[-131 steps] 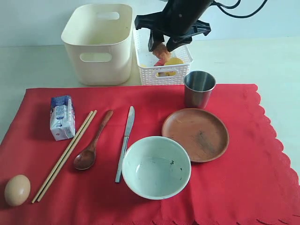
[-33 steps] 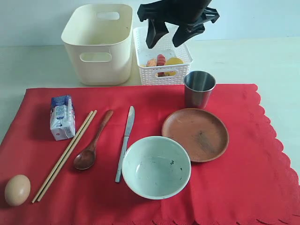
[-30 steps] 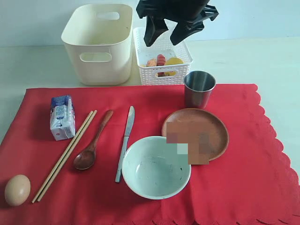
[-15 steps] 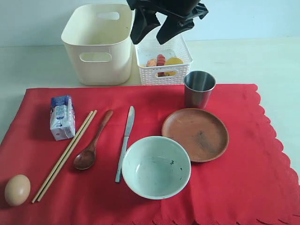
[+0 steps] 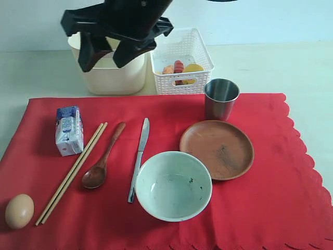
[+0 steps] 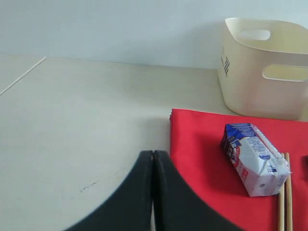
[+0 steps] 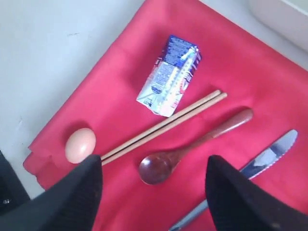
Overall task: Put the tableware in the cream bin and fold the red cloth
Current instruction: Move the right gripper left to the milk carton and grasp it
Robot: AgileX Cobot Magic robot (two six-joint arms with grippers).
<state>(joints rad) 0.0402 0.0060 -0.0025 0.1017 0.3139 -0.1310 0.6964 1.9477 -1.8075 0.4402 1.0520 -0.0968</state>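
Our right gripper (image 5: 102, 65) hangs with its two dark fingers spread wide and nothing between them, raised in front of the tall cream plastic bin (image 5: 113, 80), which stands near the tabletop's back edge, towards the left. In the right wrist view the same spread fingers frame the dark wooden spoon (image 7: 192, 147), with the pair of light wooden chopsticks (image 7: 163, 126) just beside it.

Our left gripper (image 6: 153, 156) has its fingers pressed together, holding nothing, over the bare pale tabletop (image 6: 77, 120) by the left edge of the large bright red cloth (image 6: 202, 154).

The cloth lies flat and unfolded over the front half of the tabletop, its scalloped border towards the right edge. On it, going from the left edge to the right, we see:
- a brown egg (image 5: 19, 211) near the front left corner
- a blue and white milk carton (image 5: 68, 130)
- the chopsticks and spoon, slanting side by side
- a metal table knife (image 5: 139, 156)
- a pale green-white bowl (image 5: 173, 186) near the front edge, touching the knife's handle
- a round brown plate (image 5: 217, 149) just beside the bowl
- a steel cup (image 5: 221, 99) upright behind the plate.

A white lattice-sided basket (image 5: 183, 83) holding food sits just beside the bin, on its right.
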